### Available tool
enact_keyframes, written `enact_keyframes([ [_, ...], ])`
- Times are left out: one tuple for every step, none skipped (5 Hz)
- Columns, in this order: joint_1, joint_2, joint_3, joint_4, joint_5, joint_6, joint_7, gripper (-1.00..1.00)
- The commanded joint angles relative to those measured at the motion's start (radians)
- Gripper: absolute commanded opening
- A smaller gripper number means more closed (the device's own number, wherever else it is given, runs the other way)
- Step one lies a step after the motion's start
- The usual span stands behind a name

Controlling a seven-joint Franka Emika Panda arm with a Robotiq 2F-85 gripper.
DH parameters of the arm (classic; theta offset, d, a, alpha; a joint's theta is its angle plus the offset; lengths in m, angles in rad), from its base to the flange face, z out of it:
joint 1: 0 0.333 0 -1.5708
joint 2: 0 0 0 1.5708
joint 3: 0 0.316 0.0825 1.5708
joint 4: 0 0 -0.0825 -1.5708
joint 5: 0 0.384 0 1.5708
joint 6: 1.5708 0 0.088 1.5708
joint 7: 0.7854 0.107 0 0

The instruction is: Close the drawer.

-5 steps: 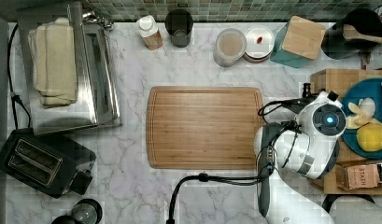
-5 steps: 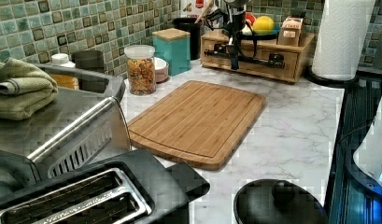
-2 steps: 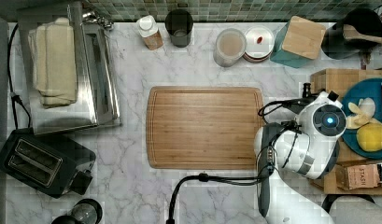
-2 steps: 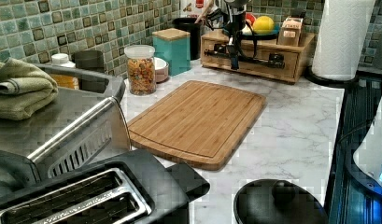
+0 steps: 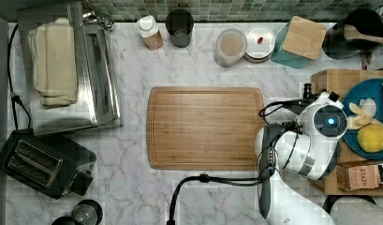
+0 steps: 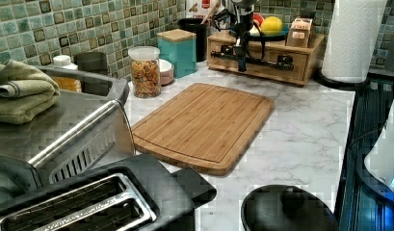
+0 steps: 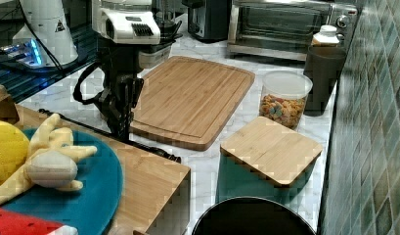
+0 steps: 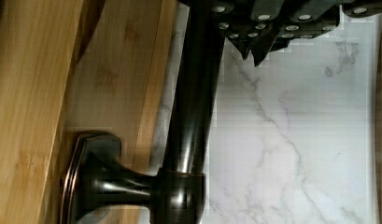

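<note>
The drawer [image 6: 262, 61] sits low in a light-wood box at the far end of the counter in the left view, its front about level with the box face. A dark bar handle [image 8: 191, 107] runs along the drawer front [image 8: 118, 93]. My gripper [image 8: 256, 53] hangs straight down at this handle, its dark fingertips together against the bar's outer side, over the marble. In the right view the gripper [image 7: 120, 128] stands at the box's edge, just above the handle [image 7: 153, 149]. From above, the white wrist [image 5: 320, 136] covers the fingers.
A bamboo cutting board [image 5: 205, 127] lies mid-counter beside the arm. A blue plate [image 7: 90, 186] with toy fruit rests on the box top. A teal canister [image 7: 268, 161], cereal jar [image 7: 284, 100], toaster oven [image 5: 67, 70] and toaster [image 5: 41, 161] ring the counter.
</note>
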Motion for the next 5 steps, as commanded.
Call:
enact_keyframes([
  [-0.124,-0.061,-0.101,0.121,-0.005,0.046,-0.088,-1.0],
  [-0.124,-0.061,-0.101,0.121,-0.005,0.047,-0.088,-1.0],
  [-0.136,-0.061,-0.088,0.121,-0.011,0.046,-0.084,-1.0],
  [-0.13,-0.061,-0.095,0.121,-0.008,0.046,-0.086,-1.0],
  [-0.13,-0.061,-0.094,0.122,-0.008,0.046,-0.086,-1.0],
])
